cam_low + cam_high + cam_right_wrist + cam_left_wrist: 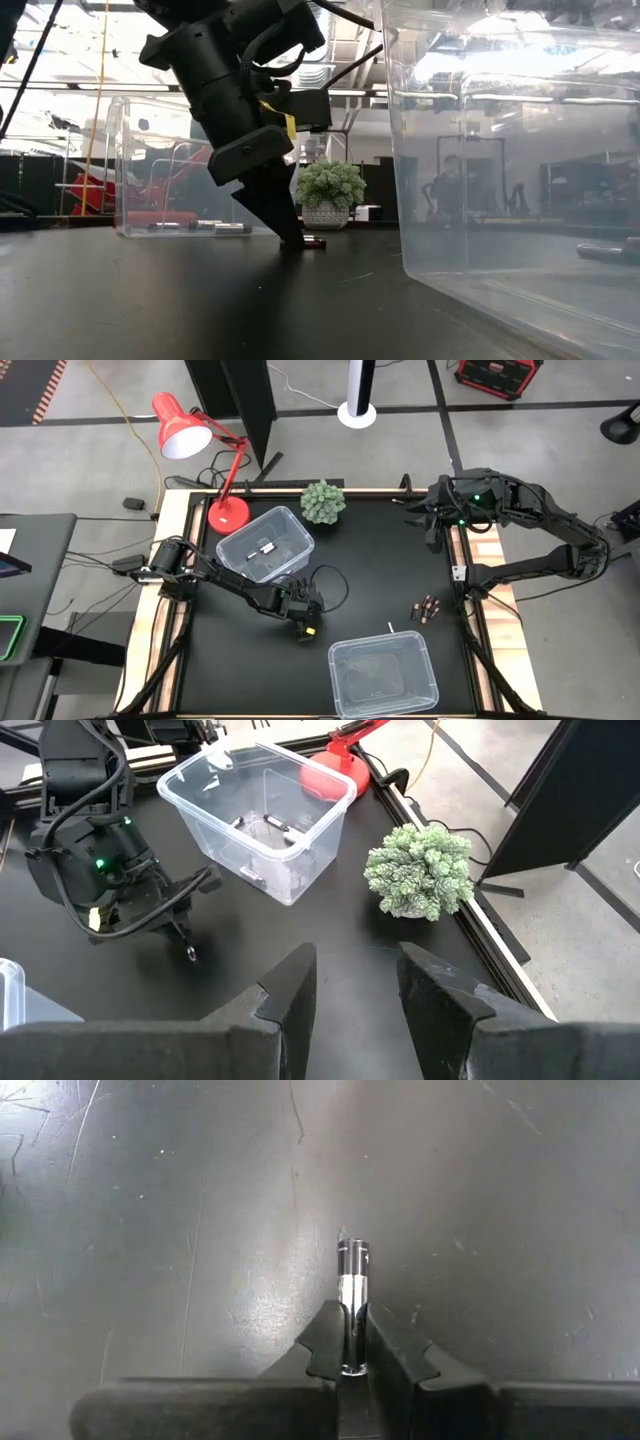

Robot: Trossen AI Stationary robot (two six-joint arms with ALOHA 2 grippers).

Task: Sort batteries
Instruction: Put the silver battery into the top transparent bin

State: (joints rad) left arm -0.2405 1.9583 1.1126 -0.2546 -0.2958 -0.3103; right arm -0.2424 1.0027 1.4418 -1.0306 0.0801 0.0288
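one battery sits pinched between the left gripper fingers on the black table mid-left; right gripper waits far right, half-spread, empty.

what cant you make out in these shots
- Batteries by the table's right edge: too small in the high view to count or sort by type.
- Near bin: contents unclear, high view glare.
- Battery in left hand: far end blurred, left wrist view.

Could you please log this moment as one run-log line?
left gripper: shut on battery, at mat | right gripper: open, waiting at the table's far right
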